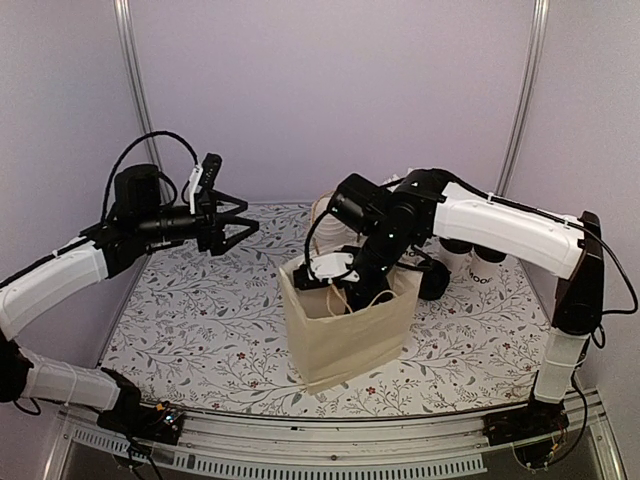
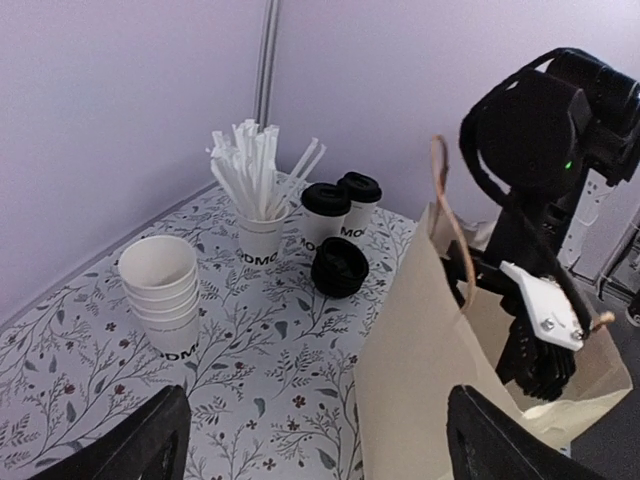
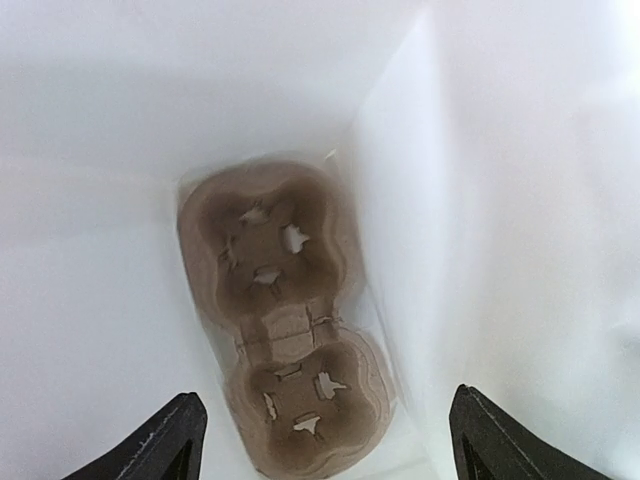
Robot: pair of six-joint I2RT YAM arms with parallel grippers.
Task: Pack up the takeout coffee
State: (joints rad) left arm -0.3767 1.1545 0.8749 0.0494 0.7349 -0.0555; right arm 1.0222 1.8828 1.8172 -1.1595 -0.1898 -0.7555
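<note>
The left gripper (image 1: 236, 228) hangs high over the left of the table, jaws spread wide and empty, well apart from the coffee cups (image 1: 487, 266). At centre stands the paper bag (image 1: 345, 335). The right gripper (image 3: 325, 405) is down inside it, jaws wide with nothing between them, above a brown cup carrier (image 3: 285, 320) on the bag's floor. Right of the bag sits a stack of black lids (image 1: 433, 281), then the two lidded cups, partly hidden by the right arm. A cup of straws (image 2: 262, 238) and stacked empty cups (image 2: 160, 300) stand nearby, probably farther back.
</note>
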